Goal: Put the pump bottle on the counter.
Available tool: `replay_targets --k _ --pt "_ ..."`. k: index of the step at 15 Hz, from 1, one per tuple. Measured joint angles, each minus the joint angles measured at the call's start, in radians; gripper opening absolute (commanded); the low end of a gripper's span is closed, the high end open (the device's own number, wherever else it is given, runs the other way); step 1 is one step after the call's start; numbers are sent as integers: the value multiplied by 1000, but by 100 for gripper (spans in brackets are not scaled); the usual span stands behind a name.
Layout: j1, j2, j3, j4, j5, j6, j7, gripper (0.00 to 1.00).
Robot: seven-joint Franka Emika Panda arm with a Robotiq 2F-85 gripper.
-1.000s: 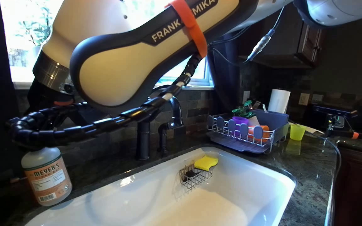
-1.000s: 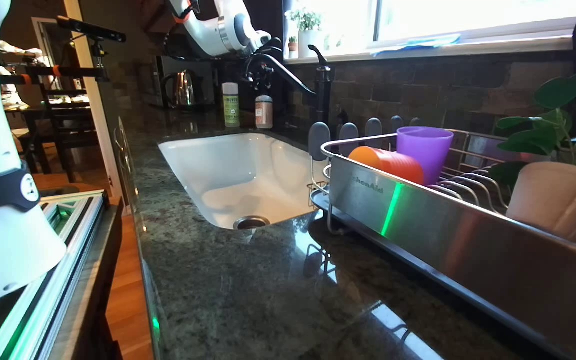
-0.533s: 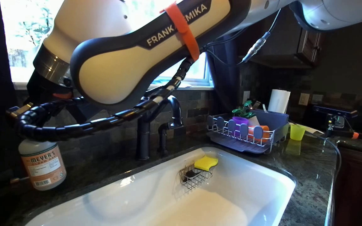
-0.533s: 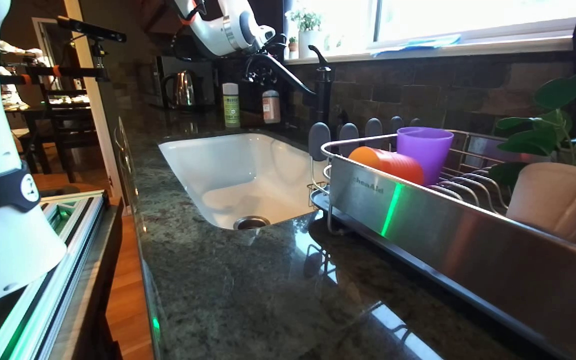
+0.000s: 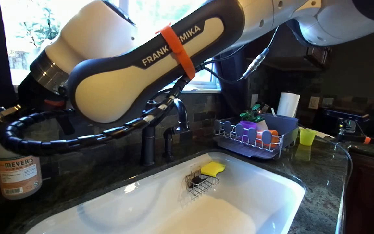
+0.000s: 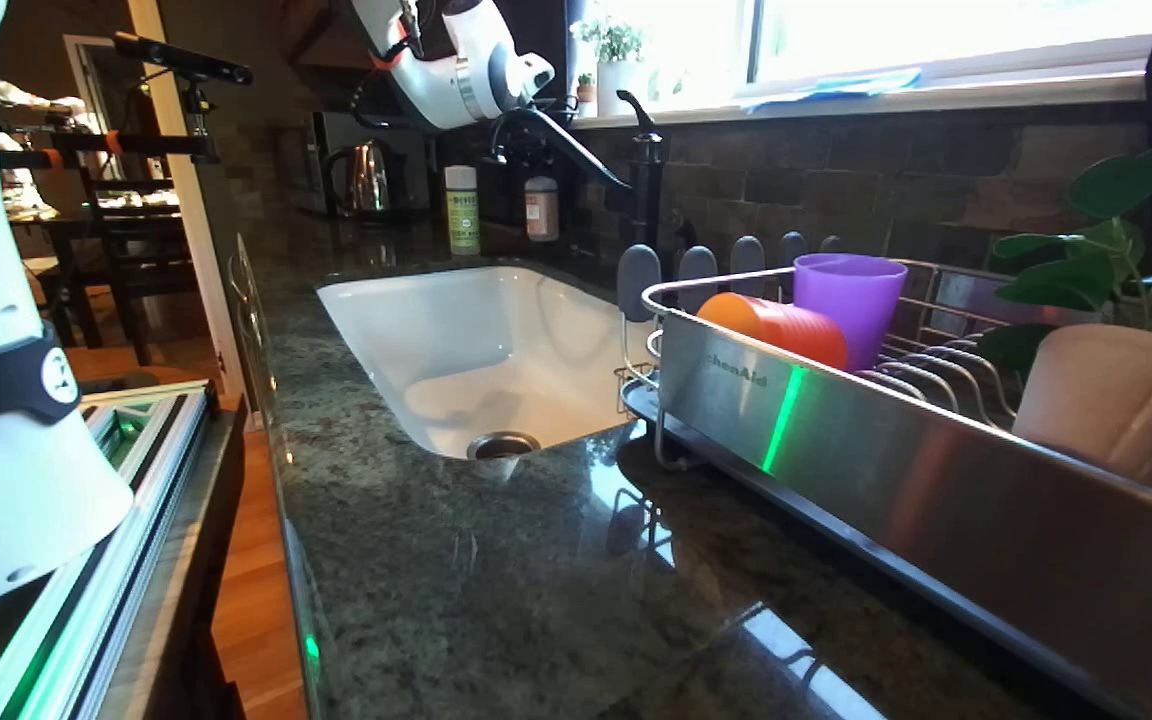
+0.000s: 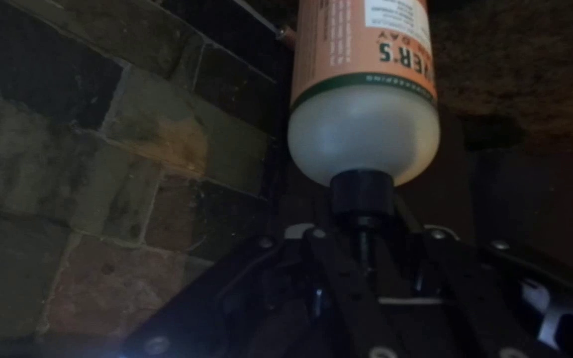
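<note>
the gripper [image 7: 367, 236] looks to be grasping the pump bottle [image 7: 363, 124] by its dark pump top [image 7: 362, 191], with fingers [image 7: 343, 283] either side of the narrow stem. shadow swallows the contact itself, so how firmly they meet it i can't say. taking it there makes sense: the stem is slim enough to fit between them, and a hold from above leaves the base free to meet a surface. with all the weight under the grip, i'd guess it could twist if bumped.

the bottle is directly below the hand, roughly upright in both exterior views. in the wrist view its base runs out of frame and its print shows upside down. elsewhere, dark stone under it makes it impossible to tell whether the base touches the counter [image 6: 416, 580] or is just above it. letting go is not yet done.

around the hand, the cable sleeve [image 5: 86, 138] loops across and hides the grip in an exterior view, and the faucet [image 6: 647, 180] arches over it, adding to the dark clutter. near the bottle is the tile wall [image 7: 167, 199]; a green bottle [image 6: 463, 215] stands near too, with a gap. farther from the hand lies the sink [image 5: 161, 195], probably the reason for holding the bottle towards the wall.
</note>
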Motion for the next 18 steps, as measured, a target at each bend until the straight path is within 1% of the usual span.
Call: replay_targets --k 5,8,14,18 --pt "-63 38 107 43 4 16 -23 8" --pt "-94 52 162 50 6 16 -34 8" --pt "-106 81 189 81 90 -29 -117 8" --pt "-106 94 191 120 101 -103 -154 8"
